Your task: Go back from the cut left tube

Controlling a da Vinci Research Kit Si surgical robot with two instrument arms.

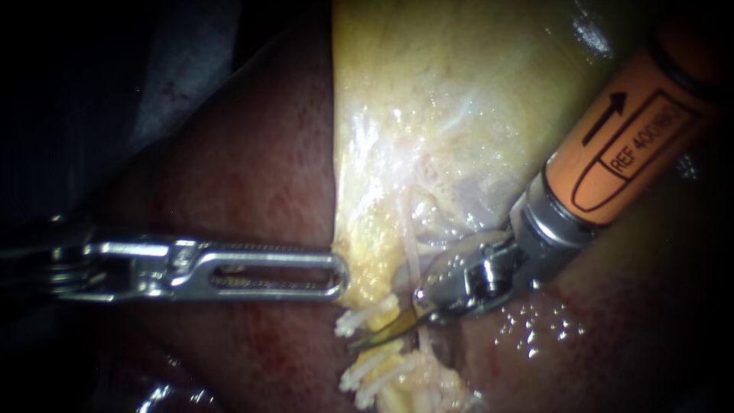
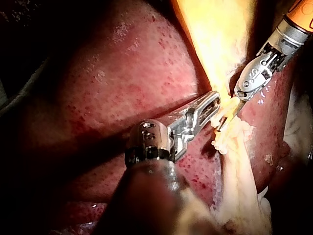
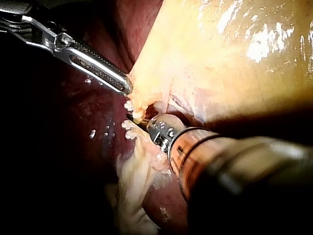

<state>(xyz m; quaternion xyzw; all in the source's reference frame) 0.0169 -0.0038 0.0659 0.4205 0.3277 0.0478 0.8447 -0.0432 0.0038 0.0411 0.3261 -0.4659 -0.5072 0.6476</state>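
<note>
Endoscope view: silver slotted left instrument point(image 1: 337, 274), jaws clamped on the edge of the glistening yellow gallbladder point(image 1: 459, 99), lies over dark red liver point(image 1: 252, 153). Just right, the frayed white cut tube point(image 1: 365, 376) shows two stumps. The orange-collared right instrument point(image 1: 382, 334), thin blades closed, lies between them.

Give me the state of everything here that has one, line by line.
Silver slotted left instrument: shut on the yellow gallbladder at its edge.
Pale tube: cut through, ends apart.
Orange-sleeved right instrument with thin blades: shut, holding nothing, between the tube's cut ends.
</note>
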